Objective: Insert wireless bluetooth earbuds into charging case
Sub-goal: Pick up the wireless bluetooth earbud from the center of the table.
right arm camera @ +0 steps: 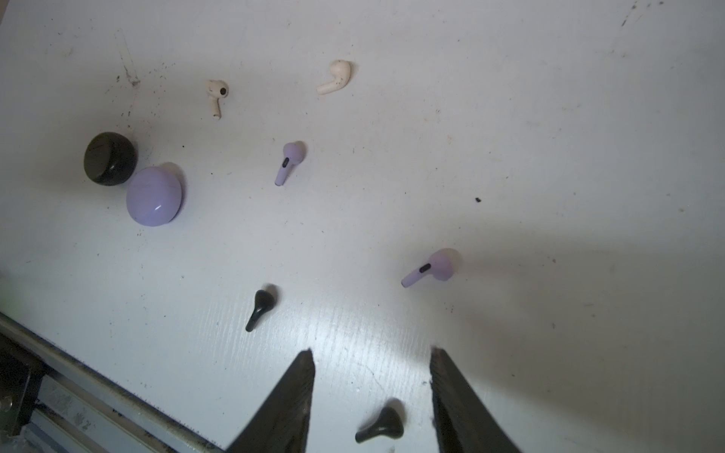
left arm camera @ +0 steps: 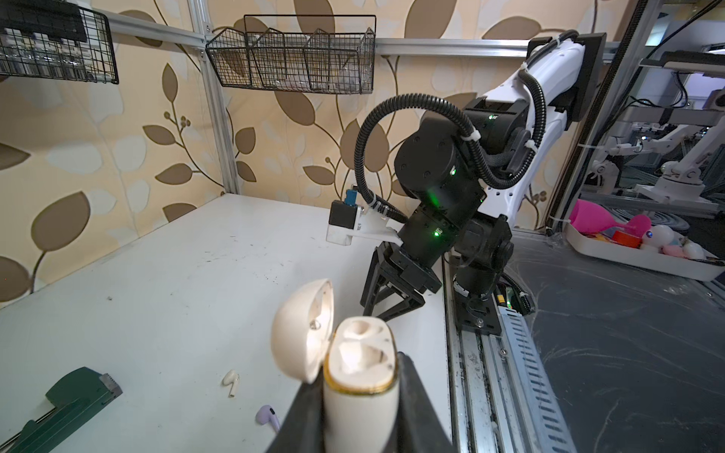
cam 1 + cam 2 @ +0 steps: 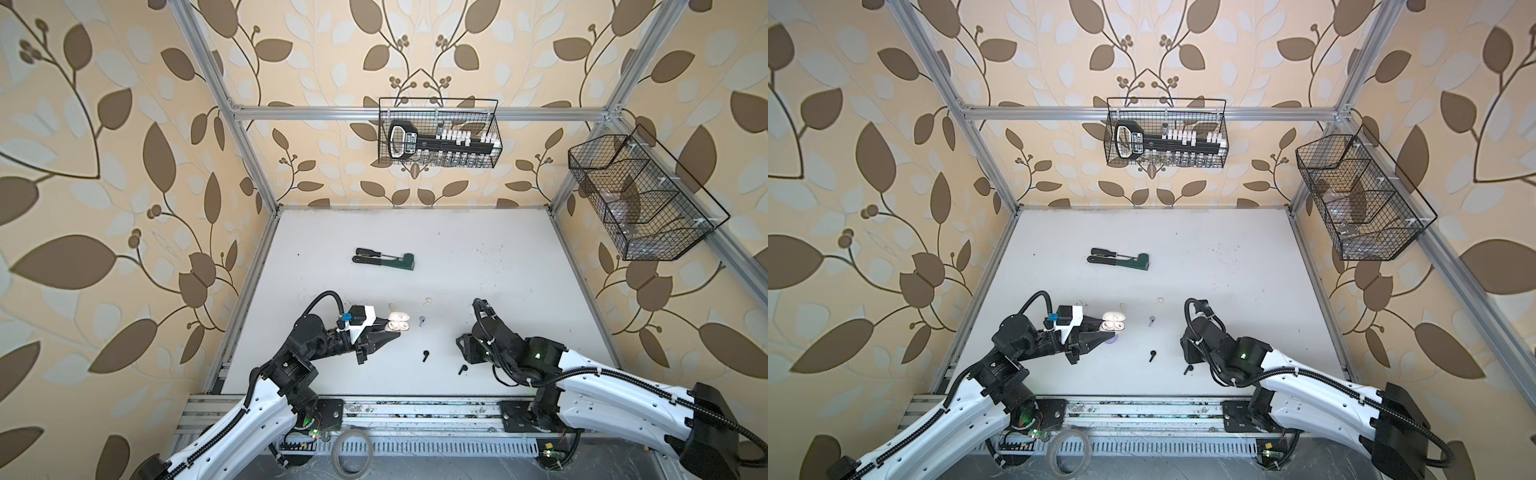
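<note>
The wireless bluetooth earbuds (image 1: 288, 161) are all lying loose on the worktop (image 1: 529, 129), none of them in a case as far as I can see. There are six: two white ones (image 1: 335, 76) farthest from the arms' bases, two lilac ones (image 1: 431, 268) in the middle, and the black pair nearest.

The left arm's fingers (image 2: 419, 412) are pinching the cream charging case (image 2: 359, 396) by its lower body. The lid (image 2: 302, 333) is flipped back and both wells are empty, facing up and toward the other arm. It looks like it's being held up off the worktop. My guess at the reason is that it's being offered as a steady target, so a bud can go in from above without the case skating around.

The right arm's fingers (image 1: 290, 404) are spread and hanging either side of one black bud (image 1: 378, 427), not touching it. The bud is lying flat between them, but I'm reading this as the hand just passing over it. The other black bud (image 1: 261, 306) is sitting a bit further out.

A black bud wouldn't match the cream case anyway. The black case (image 1: 110, 158) and lilac case (image 1: 155, 196) are sitting right up against each other on the worktop, and both look closed. I'm doubting a black bud will seat properly in those cream wells.
</note>
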You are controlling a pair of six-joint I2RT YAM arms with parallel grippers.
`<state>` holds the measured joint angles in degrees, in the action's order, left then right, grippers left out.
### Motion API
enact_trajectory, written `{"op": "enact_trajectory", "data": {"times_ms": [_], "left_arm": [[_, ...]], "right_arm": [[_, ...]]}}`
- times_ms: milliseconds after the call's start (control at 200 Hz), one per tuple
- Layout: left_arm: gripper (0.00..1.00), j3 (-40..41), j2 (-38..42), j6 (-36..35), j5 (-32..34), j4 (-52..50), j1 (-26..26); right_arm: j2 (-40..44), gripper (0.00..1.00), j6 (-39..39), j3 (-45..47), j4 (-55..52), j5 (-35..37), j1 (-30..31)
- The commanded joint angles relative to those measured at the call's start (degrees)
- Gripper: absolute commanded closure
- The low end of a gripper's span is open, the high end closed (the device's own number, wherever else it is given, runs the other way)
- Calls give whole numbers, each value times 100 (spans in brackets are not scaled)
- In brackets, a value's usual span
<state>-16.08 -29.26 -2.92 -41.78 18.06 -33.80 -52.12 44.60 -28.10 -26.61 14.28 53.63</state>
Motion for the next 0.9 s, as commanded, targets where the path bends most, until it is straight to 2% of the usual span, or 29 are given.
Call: {"op": "enact_trajectory", "data": {"times_ms": [0, 240, 360, 540, 740, 895], "left_arm": [[100, -66, 52, -165, 101, 276, -35], [100, 84, -28, -201, 497, 432, -31], [100, 132, 43, -117, 1137, 405, -34], [100, 320, 574, 192, 2331, 293, -21], [100, 471, 1193, 322, 2635, 81, -26], [100, 521, 1512, 410, 3105, -83, -21]], "right_arm": [[-223, 51, -77, -284, 20, -41, 3], [-1389, 52, -492, -1535, -23, -314, -383], [-2166, 53, -682, -2277, -33, -266, -397], [-3654, 57, -902, -3634, -182, -461, -347], [-4940, 61, -1231, -5106, -758, -269, -163], [-5464, 61, -1445, -5710, -955, -382, -124]]}}
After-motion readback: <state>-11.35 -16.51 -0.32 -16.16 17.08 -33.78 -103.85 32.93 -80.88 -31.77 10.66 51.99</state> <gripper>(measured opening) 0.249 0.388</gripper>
